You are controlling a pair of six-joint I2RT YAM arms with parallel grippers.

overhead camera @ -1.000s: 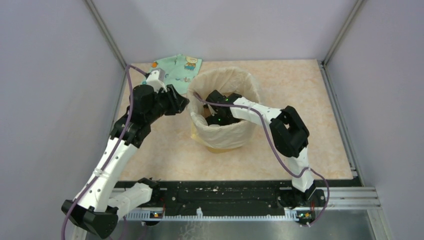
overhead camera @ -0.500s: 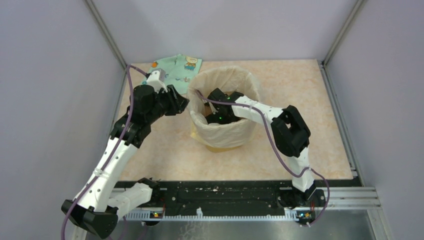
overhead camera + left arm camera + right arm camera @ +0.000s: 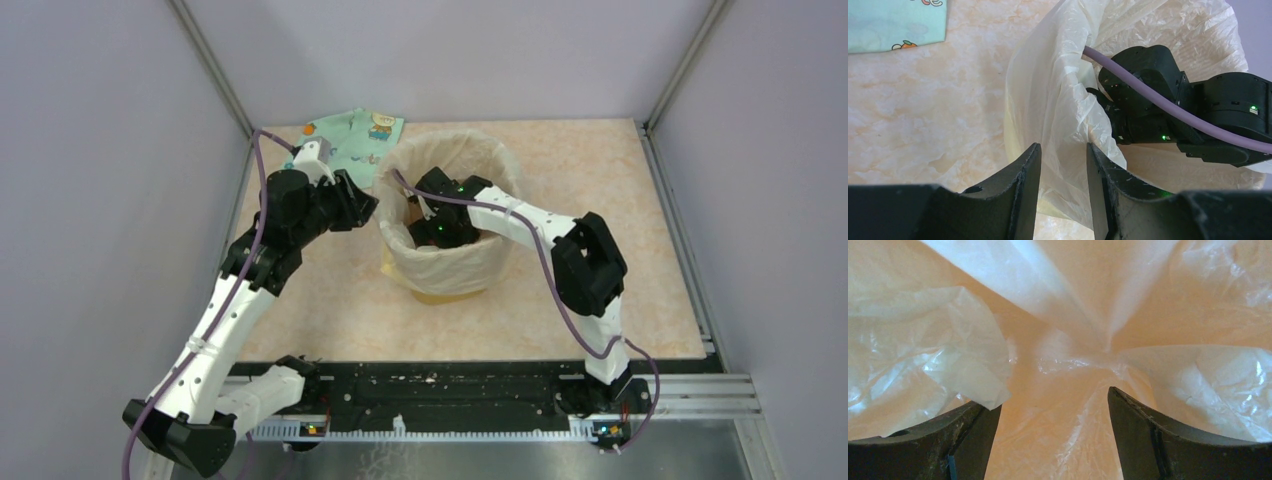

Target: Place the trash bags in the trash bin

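Now my right claw (image 3: pixel 1048 435), spread open, has risen slightly inside the trash bags (image 3: pixel 455 262); my left claw (image 3: pixel 1062 192) stays part open at the bag's rim, lining nearly seated.

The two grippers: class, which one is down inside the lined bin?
The right gripper, open over the bag inside the bin. The left gripper is outside, at the bag's rim.

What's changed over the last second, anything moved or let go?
The right gripper, open inside the trash bag, has risen slightly, its elbow swinging right. The left gripper stays at the bag's left rim, jaws part open just outside the plastic. The cloth is unmoved.
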